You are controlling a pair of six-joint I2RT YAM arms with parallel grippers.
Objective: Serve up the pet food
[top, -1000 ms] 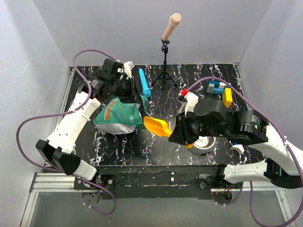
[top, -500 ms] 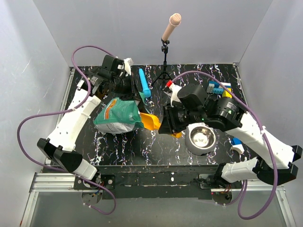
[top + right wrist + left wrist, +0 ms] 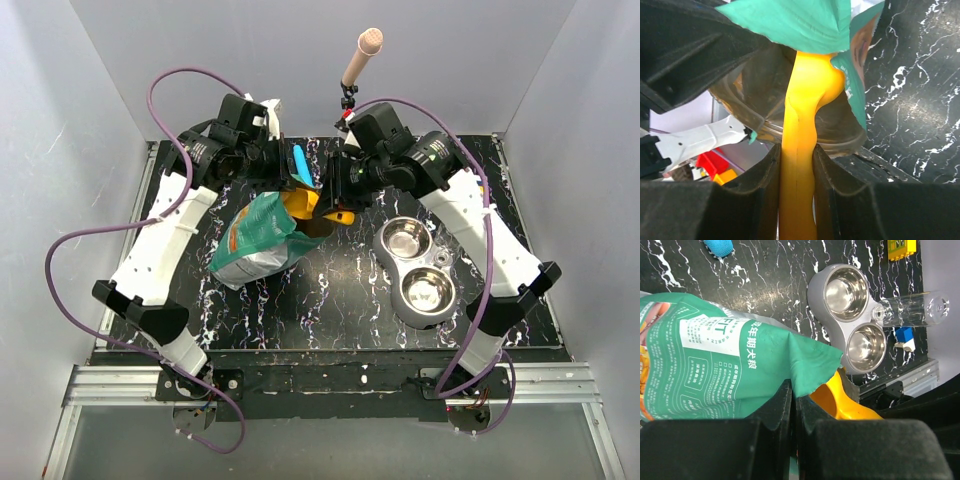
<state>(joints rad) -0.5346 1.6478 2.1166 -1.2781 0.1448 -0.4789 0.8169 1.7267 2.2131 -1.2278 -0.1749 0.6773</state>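
A green pet food bag (image 3: pixel 258 240) leans on the black marbled table, its mouth facing up and right. My left gripper (image 3: pixel 290 195) is shut on the bag's top edge (image 3: pixel 805 362), holding the mouth up. My right gripper (image 3: pixel 335 200) is shut on the handle of a yellow scoop (image 3: pixel 800 165). The scoop's head (image 3: pixel 302 205) is inside the bag's mouth (image 3: pixel 810 90). A grey double bowl (image 3: pixel 415 265) with two steel cups, both looking empty, sits to the right of the bag; the left wrist view shows the double bowl (image 3: pixel 852 320) too.
A blue cylinder (image 3: pixel 303 170) lies behind the bag. A microphone on a small tripod (image 3: pixel 350 110) stands at the back centre. A clear tube (image 3: pixel 910 310), a blue-and-white block (image 3: pixel 904 336) and a yellow block (image 3: pixel 900 247) lie past the bowl. White walls enclose the table.
My right arm has swung left and toward the back, carrying the scoop from beside the bowl into the bag's mouth. My left gripper has lifted the bag's top edge, standing the bag more upright.
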